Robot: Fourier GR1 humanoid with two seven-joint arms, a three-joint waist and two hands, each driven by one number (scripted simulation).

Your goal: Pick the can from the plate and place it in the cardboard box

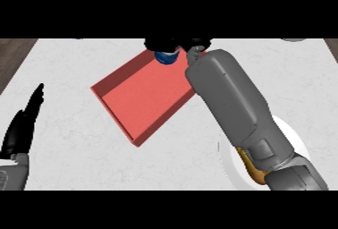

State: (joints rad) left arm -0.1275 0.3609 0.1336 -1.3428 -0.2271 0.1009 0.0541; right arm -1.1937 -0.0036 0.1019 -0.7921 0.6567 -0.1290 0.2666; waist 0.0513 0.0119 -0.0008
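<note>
You'll find the can (166, 56), blue, at the far corner of the red box (142, 96), with your right hand (173, 44) curled around it from above. The right forearm (231, 103) stretches across the box's right edge and covers much of the white plate (290, 134) near you. Your left hand (23, 120) rests at the left edge, fingers straight and relaxed

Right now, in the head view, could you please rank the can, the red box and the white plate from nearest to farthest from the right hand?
1. Can: blue, in the right hand, at the box's far corner.
2. Red box: just under and toward the robot from the hand, mid-counter.
3. White plate: farthest, low at right, under the forearm.
</note>
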